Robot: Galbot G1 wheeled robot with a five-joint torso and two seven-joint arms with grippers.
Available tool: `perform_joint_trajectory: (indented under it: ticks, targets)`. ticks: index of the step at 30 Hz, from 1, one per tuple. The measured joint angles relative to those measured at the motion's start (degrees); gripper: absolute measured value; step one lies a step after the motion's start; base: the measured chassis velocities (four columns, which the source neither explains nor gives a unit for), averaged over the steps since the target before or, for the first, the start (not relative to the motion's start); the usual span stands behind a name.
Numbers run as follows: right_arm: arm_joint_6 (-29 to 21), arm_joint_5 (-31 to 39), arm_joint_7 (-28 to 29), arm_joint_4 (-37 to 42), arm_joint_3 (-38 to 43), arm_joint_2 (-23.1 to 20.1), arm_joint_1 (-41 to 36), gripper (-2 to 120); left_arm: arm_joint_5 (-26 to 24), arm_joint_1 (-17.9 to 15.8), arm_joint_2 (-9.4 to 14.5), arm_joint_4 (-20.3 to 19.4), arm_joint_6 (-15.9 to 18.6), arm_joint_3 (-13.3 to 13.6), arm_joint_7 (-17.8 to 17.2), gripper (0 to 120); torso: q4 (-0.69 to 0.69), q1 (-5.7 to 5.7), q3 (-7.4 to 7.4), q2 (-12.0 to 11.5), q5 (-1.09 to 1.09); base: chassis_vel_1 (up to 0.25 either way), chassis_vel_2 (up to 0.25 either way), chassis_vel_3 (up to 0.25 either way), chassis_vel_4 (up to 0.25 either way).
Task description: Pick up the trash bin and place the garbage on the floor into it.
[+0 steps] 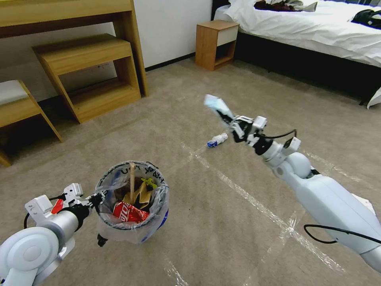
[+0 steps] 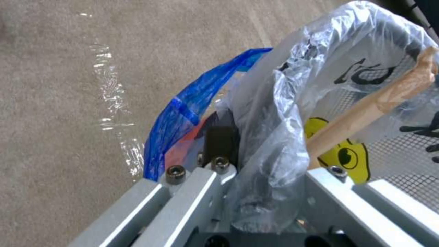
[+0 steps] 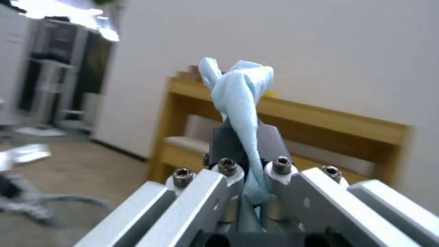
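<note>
Pinching twisted mask point(image 3: 242, 103), right gripper point(image 3: 249, 151) half-hidden.

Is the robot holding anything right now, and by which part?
Yes. The left tool grips the trash bin by its rim; the right tool pinches the light-blue mask by one end.

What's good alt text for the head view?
Right end effector holds a light-blue mask above the carpet; left end effector grips the rim of the trash bin, and a bottle lies on the floor.
</note>
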Motion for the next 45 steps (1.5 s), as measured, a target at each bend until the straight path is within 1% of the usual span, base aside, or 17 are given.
perform_joint_trajectory:
  ticks: [1,2,5,6,8,9,13,14,17,32,45]
  targets:
    - [0.0,0.0,-0.5,0.3,-3.0,0.2,1.5,0,0.0,0.0,-0.1,0.0,0.0,0.0,0.0,0,0.0,0.0,0.0,0.0,0.0,0.0,0.0,0.0,0.0]
    - [0.0,0.0,-0.5,0.3,-3.0,0.2,1.5,0,0.0,0.0,-0.1,0.0,0.0,0.0,0.0,0,0.0,0.0,0.0,0.0,0.0,0.0,0.0,0.0,0.0]
    - [0.2,-0.8,-0.9,0.4,-10.5,1.5,5.5,0,0.1,-0.1,-0.3,0.0,-0.1,0.0,0.1,0,0.0,0.0,0.0,0.0,-0.01,0.0,0.0,0.0,0.0]
    - [0.2,-0.8,-0.9,0.4,-10.5,1.5,5.5,0,0.1,-0.1,-0.3,0.0,-0.1,0.0,0.1,0,0.0,0.0,0.0,0.0,-0.01,0.0,0.0,0.0,0.0]
    - [0.5,-1.9,-0.9,-0.2,-15.5,3.1,8.1,0,0.2,-0.1,-0.4,0.0,-0.1,0.0,0.1,0,0.01,0.0,0.0,0.0,-0.01,0.0,0.0,0.0,0.0]
    - [0.5,-1.9,-0.9,-0.2,-15.5,3.1,8.1,0,0.2,-0.1,-0.4,0.0,-0.1,0.0,0.1,0,0.01,0.0,0.0,0.0,-0.01,0.0,0.0,0.0,0.0]
    - [0.8,-3.1,-0.6,-1.3,-22.9,5.9,10.5,0,0.2,-0.1,-0.4,0.1,-0.1,-0.1,0.2,0,0.0,0.0,0.0,0.0,-0.01,0.0,0.0,0.0,0.0]
    - [0.8,-3.1,-0.6,-1.3,-22.9,5.9,10.5,0,0.2,-0.1,-0.4,0.1,-0.1,-0.1,0.2,0,0.0,0.0,0.0,0.0,-0.01,0.0,0.0,0.0,0.0]
    - [1.3,-4.0,-0.7,-2.6,-26.4,7.1,11.2,0,0.2,-0.1,-0.4,0.2,-0.1,-0.1,0.2,0,-0.01,0.0,0.0,0.0,0.0,0.0,0.0,0.0,0.0]
    - [3.0,-6.0,-2.0,-7.6,-34.3,10.7,13.5,0,0.5,0.2,-0.9,0.2,-0.1,0.2,0.2,0,0.0,0.0,0.0,0.0,0.0,0.0,0.0,0.0,0.0]
    - [3.9,-7.2,-2.8,-10.6,-35.7,12.1,12.6,0,1.3,0.6,-1.7,-0.3,-0.1,0.8,0.2,0,-0.01,0.0,0.0,0.0,0.01,0.0,0.0,0.0,0.0]
